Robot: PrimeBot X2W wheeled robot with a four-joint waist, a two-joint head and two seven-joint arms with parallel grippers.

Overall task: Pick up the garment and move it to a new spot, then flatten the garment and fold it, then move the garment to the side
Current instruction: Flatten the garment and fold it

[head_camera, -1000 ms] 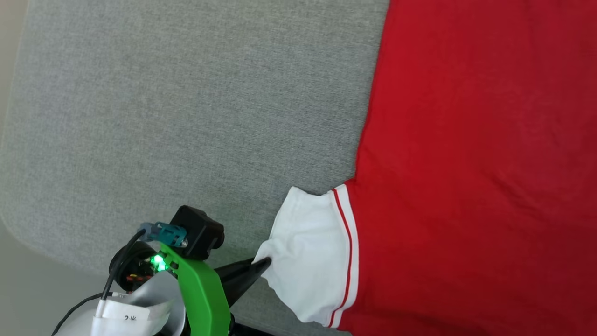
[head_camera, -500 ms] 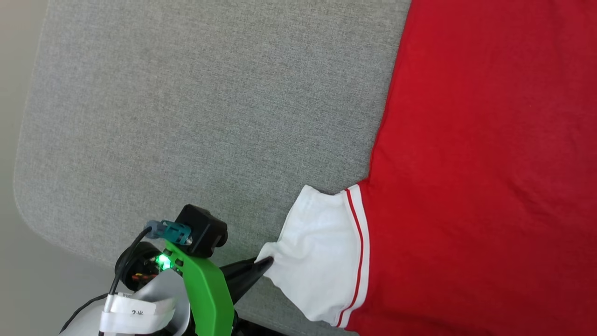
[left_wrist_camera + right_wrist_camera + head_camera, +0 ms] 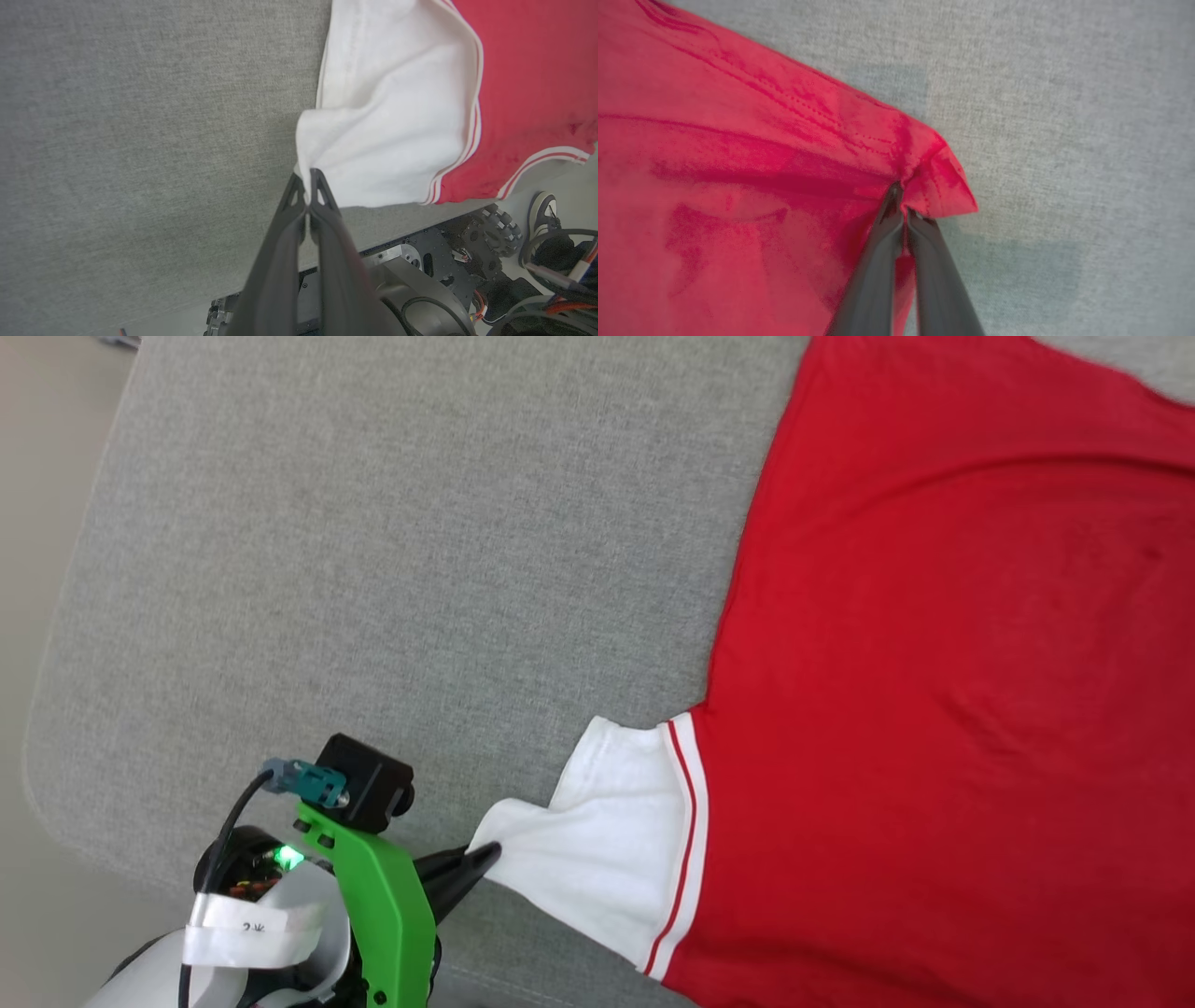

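The left gripper (image 3: 306, 181) pinches the white sleeve of the red jersey-style garment (image 3: 934, 709). The right gripper (image 3: 902, 211) pinches its red corner on the grey fabric-covered bench (image 3: 373, 569).

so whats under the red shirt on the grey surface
The garment lies spread on the grey padded surface, which shows bare beside it and likely continues beneath. Anything directly under the red cloth is covered, so whether something else lies there cannot be told.
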